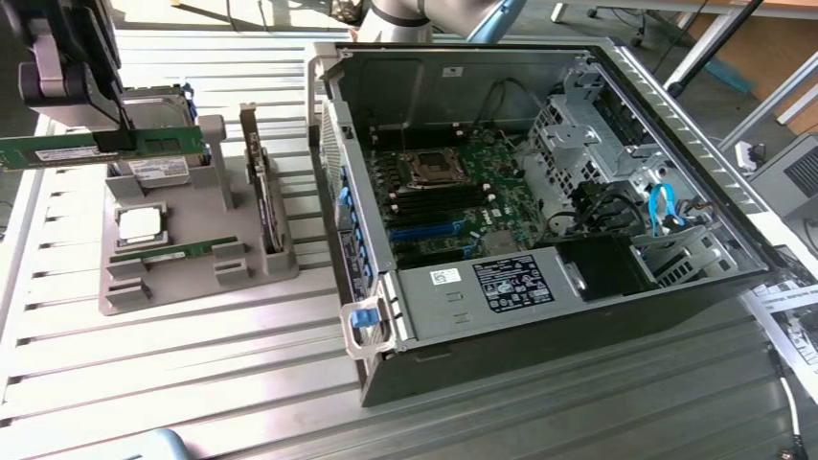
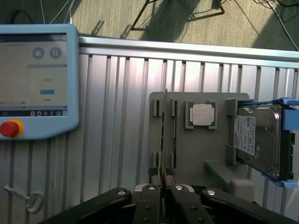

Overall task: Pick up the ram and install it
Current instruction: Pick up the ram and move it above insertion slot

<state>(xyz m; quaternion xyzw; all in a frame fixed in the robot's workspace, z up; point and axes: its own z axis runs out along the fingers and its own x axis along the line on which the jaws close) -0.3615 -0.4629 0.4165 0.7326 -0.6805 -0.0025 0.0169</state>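
Ram (image 1: pixel 52 153) — pinched tight in your claw (image 1: pixel 118 142), upper left of the exterior view, long axis level — motherboard (image 1: pixel 447 192) lies well off toward the exterior view's right, inside the computer case (image 1: pixel 383 86).

I have the gripper (image 1: pixel 113 142) raised at the exterior view's left, fingers pointing down from the wrist. The jaws are clamped tight on the ram (image 1: pixel 77 151) and hold it level, with its length sticking out to both sides of the grip. In the wrist view the two black fingers (image 2: pixel 148 203) sit almost together, and the ram's thin edge is pinched between them. A grey joint of the arm (image 1: pixel 409 14) shows at the top edge of the exterior view.
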